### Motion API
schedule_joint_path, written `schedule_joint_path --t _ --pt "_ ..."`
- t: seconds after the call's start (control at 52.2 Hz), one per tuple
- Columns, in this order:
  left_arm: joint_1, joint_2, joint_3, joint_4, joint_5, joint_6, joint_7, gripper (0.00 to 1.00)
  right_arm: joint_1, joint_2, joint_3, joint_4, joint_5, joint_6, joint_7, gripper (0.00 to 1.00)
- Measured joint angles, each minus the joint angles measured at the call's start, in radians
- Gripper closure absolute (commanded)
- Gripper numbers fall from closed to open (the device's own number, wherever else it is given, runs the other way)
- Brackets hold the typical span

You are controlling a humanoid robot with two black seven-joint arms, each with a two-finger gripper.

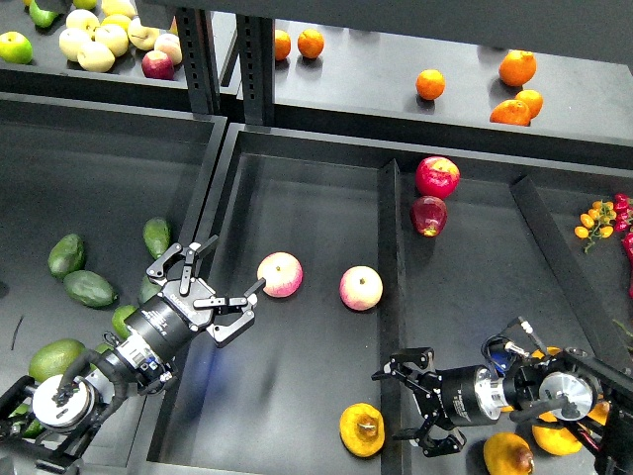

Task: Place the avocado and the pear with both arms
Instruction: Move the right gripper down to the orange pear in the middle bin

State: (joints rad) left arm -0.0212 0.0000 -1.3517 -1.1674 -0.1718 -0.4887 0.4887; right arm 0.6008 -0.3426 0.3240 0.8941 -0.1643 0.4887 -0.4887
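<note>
A golden-yellow pear [362,428] with a dark dimple lies at the front of the middle bin. More pears [509,454] lie in the right bin by my right arm. My right gripper [393,404] is open and empty, over the divider just right of that pear. A dark green avocado [156,236] lies in the left bin, and another [122,319] sits beside my left arm. My left gripper [231,265] is open and empty over the middle bin's left edge, right of the avocados and close to a blushed apple [280,274].
A second blushed apple [361,288] lies mid-bin. A tall divider [391,257] separates the middle and right bins. Two red apples [432,193] lie just right of it. Bigger light green fruits [87,288] lie in the left bin. Oranges [430,84] sit on the back shelf.
</note>
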Motion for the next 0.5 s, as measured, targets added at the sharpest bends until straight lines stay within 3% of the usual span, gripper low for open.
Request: schedule_joint_path --t 0.498 --pt "0.001 0.0 -0.001 -0.007 0.0 0.0 0.0 0.01 -0.015 0.056 -0.034 -0.015 0.005 0.0 0.0 0.07"
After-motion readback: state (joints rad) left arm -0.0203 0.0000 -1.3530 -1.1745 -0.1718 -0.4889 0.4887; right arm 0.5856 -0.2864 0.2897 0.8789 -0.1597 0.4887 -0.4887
